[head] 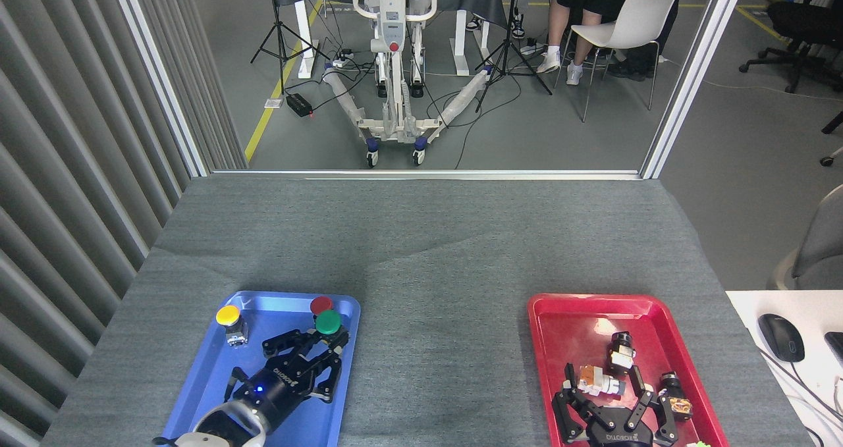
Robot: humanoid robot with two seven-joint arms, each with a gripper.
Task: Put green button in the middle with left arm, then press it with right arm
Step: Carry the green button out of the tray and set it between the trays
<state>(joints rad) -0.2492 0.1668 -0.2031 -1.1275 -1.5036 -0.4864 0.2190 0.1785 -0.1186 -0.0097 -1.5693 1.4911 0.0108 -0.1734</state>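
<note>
Green button (327, 322): gripped by left pincer (315, 360), over blue tray (197, 394)
Right pincer (616, 413): splayed, idle
Left: closed, lifting

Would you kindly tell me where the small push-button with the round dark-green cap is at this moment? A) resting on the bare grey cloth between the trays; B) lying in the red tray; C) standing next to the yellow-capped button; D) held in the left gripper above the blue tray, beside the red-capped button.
D: the green button sits at the fingertips of the left gripper, over the blue tray, right by the red-capped button.
</note>
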